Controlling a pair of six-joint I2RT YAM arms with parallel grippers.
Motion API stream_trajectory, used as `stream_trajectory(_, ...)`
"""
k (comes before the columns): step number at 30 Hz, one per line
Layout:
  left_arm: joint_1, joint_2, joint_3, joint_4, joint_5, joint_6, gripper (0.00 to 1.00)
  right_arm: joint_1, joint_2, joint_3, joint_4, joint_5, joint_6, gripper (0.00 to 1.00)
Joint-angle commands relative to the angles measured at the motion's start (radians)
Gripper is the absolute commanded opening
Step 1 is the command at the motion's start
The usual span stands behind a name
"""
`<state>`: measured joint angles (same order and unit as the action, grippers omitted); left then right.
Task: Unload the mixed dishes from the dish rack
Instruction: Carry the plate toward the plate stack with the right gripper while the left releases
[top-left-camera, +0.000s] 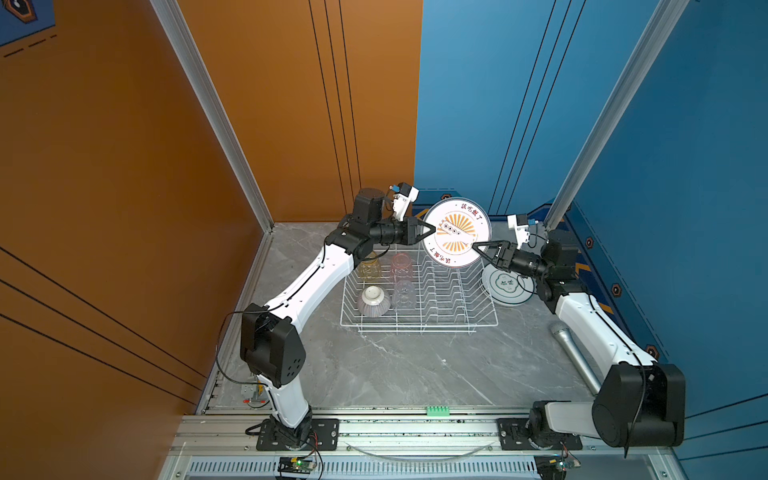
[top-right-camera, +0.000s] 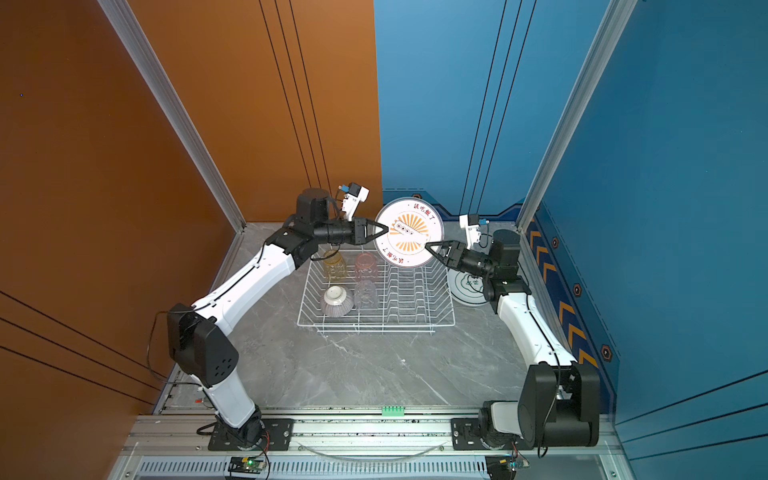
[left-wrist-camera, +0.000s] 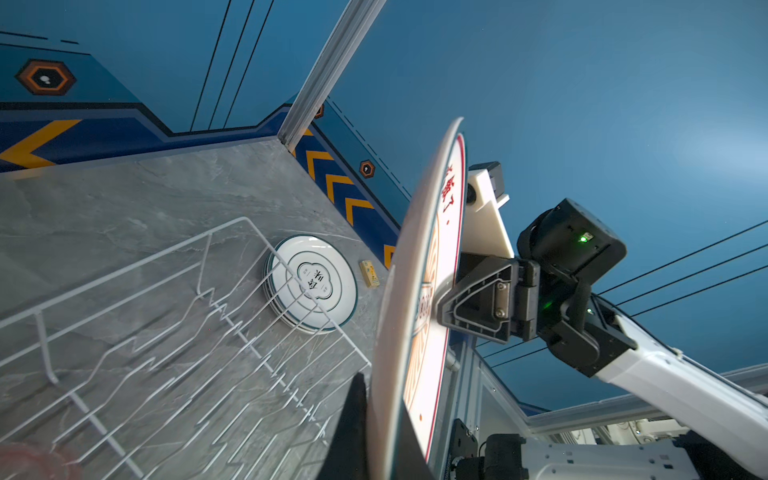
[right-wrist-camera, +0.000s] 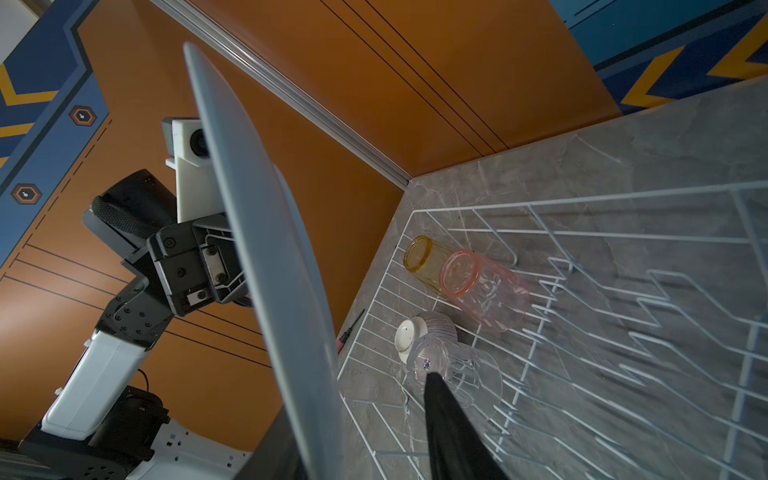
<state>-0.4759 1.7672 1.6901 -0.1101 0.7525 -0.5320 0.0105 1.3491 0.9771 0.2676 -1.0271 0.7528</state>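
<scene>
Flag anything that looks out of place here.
Three non-dishes: a small yellow block lies on the table beside the plate stack, a silver microphone lies on the table beside the right arm, and a red-handled screwdriver lies just outside the dish rack near the bowl. Nothing looks spilled or broken.

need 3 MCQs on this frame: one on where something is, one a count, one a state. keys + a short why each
1. Where is the stack of plates?
A) in the slots of the rack
B) on the table, right of the rack
C) on the table, in front of the rack

2. How many glasses are in the rack?
A) one
B) two
C) three

3. The left gripper is:
A) shut on the rim of the raised plate
B) open over the rack
C) shut, empty

Key:
1 B: both top views show the stack on the table by the rack's right side.
2 C: yellow glass, pink glass, clear glass.
3 A: its tips pinch the plate's left edge, and the plate is up above the rack.
</scene>
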Motion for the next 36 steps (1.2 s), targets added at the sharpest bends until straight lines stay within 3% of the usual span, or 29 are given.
stream_trajectory(1, 0.005, 0.026, -0.01, 0.167, 0.077, -0.099, 0.0, 0.015, 0.018, -0.004, 0.135, -0.022, 0.075, 0.34)
stream_trajectory(7, -0.008, 0.048, -0.017, 0.194, 0.082, -0.123, 0.0, 0.023, 0.053, -0.023, 0.326, -0.028, 0.213, 0.22)
stream_trajectory(11, -0.012, 0.048, -0.028, 0.194, 0.075, -0.122, 0.0, 0.024, 0.068, -0.017, 0.34, -0.023, 0.233, 0.0)
stream_trajectory(14, -0.011, 0.036, -0.035, 0.166, 0.057, -0.095, 0.0, 0.014, 0.064, -0.015, 0.326, -0.01, 0.228, 0.0)
stream_trajectory(17, -0.019, 0.009, -0.027, 0.062, 0.004, -0.004, 0.09, -0.008, 0.051, -0.017, 0.308, 0.007, 0.221, 0.0)
stream_trajectory(19, -0.03, -0.011, -0.013, -0.031, -0.053, 0.08, 0.24, -0.026, 0.042, -0.018, 0.292, 0.019, 0.22, 0.0)
stream_trajectory(21, -0.045, -0.027, 0.005, -0.147, -0.104, 0.169, 0.29, -0.054, 0.035, -0.015, 0.26, 0.029, 0.214, 0.0)
stream_trajectory(24, -0.056, -0.045, 0.016, -0.249, -0.173, 0.257, 0.3, -0.112, 0.018, 0.0, 0.135, 0.058, 0.154, 0.0)
stream_trajectory(29, -0.084, -0.11, -0.037, -0.366, -0.406, 0.424, 0.3, -0.215, 0.018, 0.121, -0.456, 0.235, -0.155, 0.0)
stream_trajectory(33, -0.115, -0.167, -0.108, -0.386, -0.61, 0.523, 0.31, -0.337, 0.04, 0.092, -0.534, 0.281, -0.15, 0.0)
stream_trajectory(36, -0.106, -0.19, -0.143, -0.388, -0.652, 0.534, 0.32, -0.405, 0.063, 0.056, -0.558, 0.312, -0.15, 0.0)
